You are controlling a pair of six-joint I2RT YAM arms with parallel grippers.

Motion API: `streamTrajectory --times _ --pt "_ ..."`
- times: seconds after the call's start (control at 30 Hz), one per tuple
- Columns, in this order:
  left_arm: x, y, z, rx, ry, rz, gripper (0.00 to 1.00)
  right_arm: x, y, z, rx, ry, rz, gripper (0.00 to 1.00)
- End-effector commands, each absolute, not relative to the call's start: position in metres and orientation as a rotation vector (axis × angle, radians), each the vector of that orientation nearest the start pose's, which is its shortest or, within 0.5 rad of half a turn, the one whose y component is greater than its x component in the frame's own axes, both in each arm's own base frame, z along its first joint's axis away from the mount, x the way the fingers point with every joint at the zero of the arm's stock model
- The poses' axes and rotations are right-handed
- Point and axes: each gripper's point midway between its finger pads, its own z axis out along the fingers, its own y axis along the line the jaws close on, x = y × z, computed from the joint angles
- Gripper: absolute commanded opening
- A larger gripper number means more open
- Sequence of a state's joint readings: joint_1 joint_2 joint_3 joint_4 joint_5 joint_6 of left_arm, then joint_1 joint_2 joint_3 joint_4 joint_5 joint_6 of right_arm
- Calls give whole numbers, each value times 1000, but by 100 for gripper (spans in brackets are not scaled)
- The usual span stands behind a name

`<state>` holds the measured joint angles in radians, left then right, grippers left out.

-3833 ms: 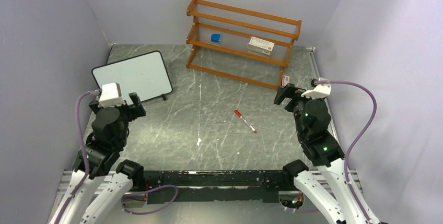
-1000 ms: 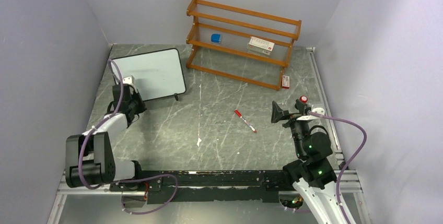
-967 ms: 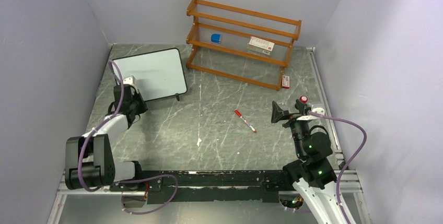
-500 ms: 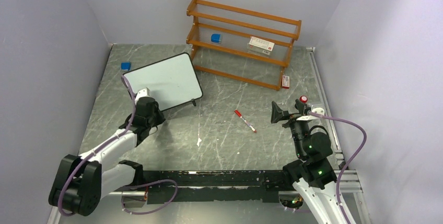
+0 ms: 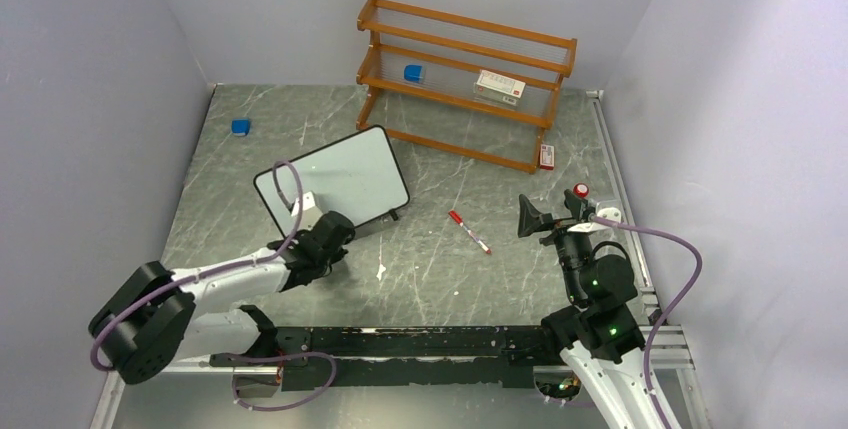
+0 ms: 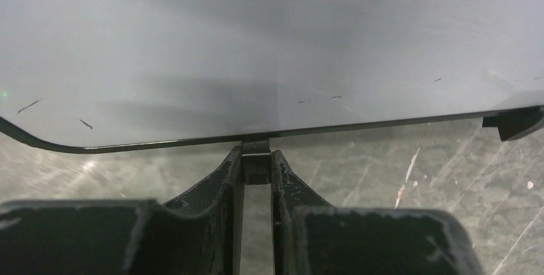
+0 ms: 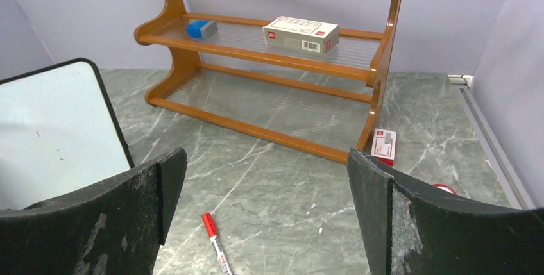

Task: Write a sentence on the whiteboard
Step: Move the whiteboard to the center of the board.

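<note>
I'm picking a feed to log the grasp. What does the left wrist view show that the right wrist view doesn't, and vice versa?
Only left wrist: the left hand shut on the lower edge of the whiteboard. Only right wrist: the open right hand, the wooden shelf holding a blue block and a box, and the red-capped marker. Both: the whiteboard's face and the marbled table.

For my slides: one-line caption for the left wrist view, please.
Left gripper shut on the whiteboard at its lower frame edge, board filling most of the view.
</note>
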<state>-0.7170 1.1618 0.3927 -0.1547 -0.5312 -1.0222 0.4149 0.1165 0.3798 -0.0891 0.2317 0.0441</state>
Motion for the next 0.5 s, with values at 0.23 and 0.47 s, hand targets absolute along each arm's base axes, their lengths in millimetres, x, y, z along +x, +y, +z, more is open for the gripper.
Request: streamTrajectory --times 0.23,0.47 --pt "235 -190 25 -575 2244 -184 5 221 61 271 -86 1372 239 100" --pt "224 -212 20 -574 2268 -196 5 221 61 271 -85 1371 238 100"
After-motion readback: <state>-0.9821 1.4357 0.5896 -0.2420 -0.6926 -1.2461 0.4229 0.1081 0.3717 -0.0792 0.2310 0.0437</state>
